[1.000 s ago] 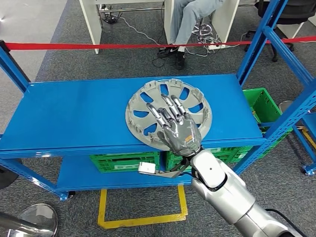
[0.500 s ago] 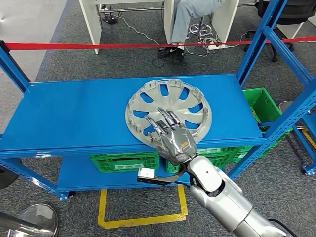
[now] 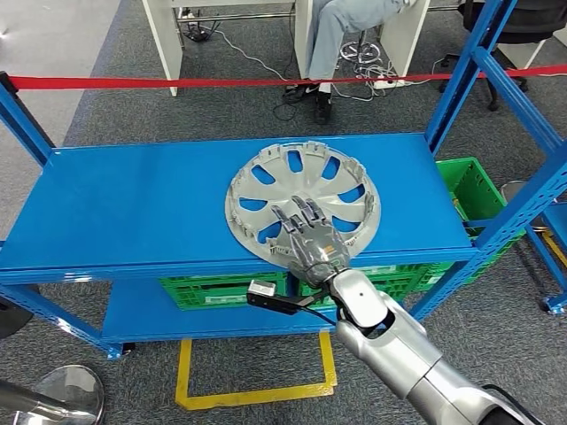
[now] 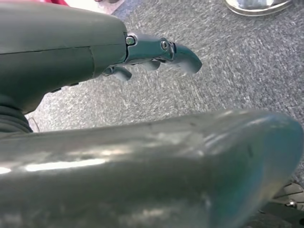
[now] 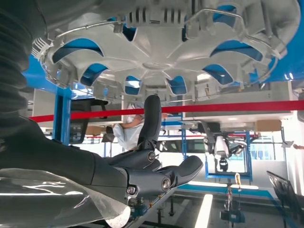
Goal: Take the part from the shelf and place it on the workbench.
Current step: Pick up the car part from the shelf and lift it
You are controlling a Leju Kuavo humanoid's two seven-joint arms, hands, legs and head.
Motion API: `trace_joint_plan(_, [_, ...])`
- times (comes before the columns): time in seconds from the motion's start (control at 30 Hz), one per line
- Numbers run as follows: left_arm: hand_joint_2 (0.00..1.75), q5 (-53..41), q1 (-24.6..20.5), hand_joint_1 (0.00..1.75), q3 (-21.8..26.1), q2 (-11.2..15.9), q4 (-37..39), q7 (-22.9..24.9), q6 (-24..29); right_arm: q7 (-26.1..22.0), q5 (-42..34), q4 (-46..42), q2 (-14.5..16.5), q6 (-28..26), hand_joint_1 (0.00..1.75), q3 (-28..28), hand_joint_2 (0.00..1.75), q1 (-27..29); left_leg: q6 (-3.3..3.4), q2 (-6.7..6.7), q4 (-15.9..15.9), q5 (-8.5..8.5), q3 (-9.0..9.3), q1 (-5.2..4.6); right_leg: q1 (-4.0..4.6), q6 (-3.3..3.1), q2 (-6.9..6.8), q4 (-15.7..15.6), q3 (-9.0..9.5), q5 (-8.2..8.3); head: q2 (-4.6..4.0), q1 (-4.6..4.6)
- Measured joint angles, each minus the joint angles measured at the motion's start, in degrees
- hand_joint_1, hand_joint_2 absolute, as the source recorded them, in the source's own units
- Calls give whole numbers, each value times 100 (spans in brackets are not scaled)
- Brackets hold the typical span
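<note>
Right hand [image 3: 313, 243] reaching in palm-down over the near edge of the silver wheel cover [image 3: 302, 199], fingers spread and slightly curled, gripping nothing. Wheel cover lying flat on the blue shelf [image 3: 134, 208]. Left hand [image 4: 157, 50] hanging over grey carpet, fingers loosely curled, holding nothing. No readable writing.

Floor's [image 3: 221, 106] that grey speckled carpet, with a paler strip [image 3: 53, 40] along the far left; a red barrier tape [image 3: 167, 82] runs straight across behind the blue rack; white desk legs [image 3: 162, 40] stand back there with a bunch of cables [image 3: 364, 62] on the carpet, and a person sits on a chair between them, legs [image 3: 330, 40] in view; yellow floor marking [image 3: 254, 394] under the front edge; green crates [image 3: 221, 289] on the lower level, another green bin [image 3: 476, 190] off to the right; a shiny round metal base [image 3: 66, 390] at the bottom left corner.
</note>
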Motion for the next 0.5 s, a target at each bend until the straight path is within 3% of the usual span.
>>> trace_joint_plan(0.23, [0,-187,47,0,0,30,10,406,0,7,86,173,25,13,0,0,175,-80,0,0,0,0,0,0,0,0,0,0,-2,0,0,-1])
trace_joint_plan(0.5, [0,-207,83,0,0,66,8,495,0,7,99,210,36,52,0,1,175,-121,0,0,0,0,0,0,0,0,-1,0,-1,0,0,0])
